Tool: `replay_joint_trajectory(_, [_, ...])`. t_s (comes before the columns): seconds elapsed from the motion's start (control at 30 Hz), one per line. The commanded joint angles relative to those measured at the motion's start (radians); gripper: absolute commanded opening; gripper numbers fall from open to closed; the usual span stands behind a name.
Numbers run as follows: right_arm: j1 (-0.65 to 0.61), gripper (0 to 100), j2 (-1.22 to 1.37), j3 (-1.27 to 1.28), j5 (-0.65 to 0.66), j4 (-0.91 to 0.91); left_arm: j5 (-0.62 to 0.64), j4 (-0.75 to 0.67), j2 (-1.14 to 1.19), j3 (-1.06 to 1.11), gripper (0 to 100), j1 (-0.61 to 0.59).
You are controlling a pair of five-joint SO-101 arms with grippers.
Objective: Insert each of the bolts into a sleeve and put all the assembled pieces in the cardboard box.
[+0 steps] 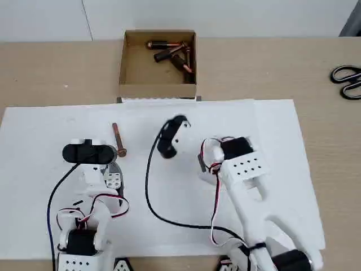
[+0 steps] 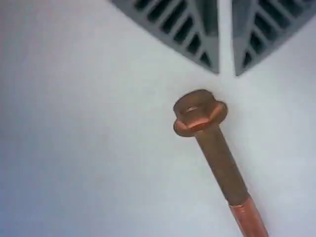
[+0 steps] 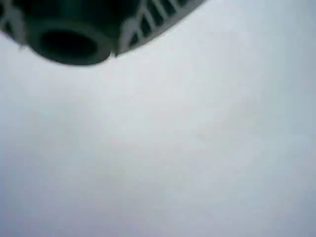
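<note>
A copper bolt (image 1: 117,139) lies on the white paper, and its flanged head (image 2: 199,112) sits just beyond my left gripper (image 2: 225,69). The grey fingertips (image 2: 210,57) are almost together, with only a thin slit and nothing between them. In the high view the left gripper (image 1: 118,165) stands just in front of the bolt's head. My right gripper (image 3: 74,27) holds a dark sleeve (image 3: 69,44), open end facing the camera, low over the paper. From above, the right gripper (image 1: 201,162) is at mid-sheet. The cardboard box (image 1: 131,84) at the back holds several assembled pieces (image 1: 172,53).
A white paper sheet (image 1: 271,130) covers the work area on the wooden table. Scissors (image 1: 347,81) lie at the far right edge. A black cable (image 1: 149,186) loops between the two arms.
</note>
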Motion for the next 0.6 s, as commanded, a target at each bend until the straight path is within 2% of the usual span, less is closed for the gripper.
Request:
replay_joint_trajectory(0.0, [-0.021, 0.6, -0.094, -0.157, -0.081, 0.148, 0.002, 0.005, -0.012, -0.013, 1, 0.0])
replay_joint_trajectory(0.27, [0.013, 0.3, -0.111, -0.399, -0.27, 0.47, 0.003, 0.006, -0.012, -0.015, 1, -0.002])
replay_joint_trajectory(0.43, [0.139, 0.3, -0.111, -0.413, -0.302, 0.501, 0.003, 0.221, -0.012, -0.12, 1, -0.011])
replay_joint_trajectory(0.57, [0.274, 0.3, -0.12, -0.41, -0.302, 0.519, -0.009, 0.301, -0.012, -0.26, 1, -0.112])
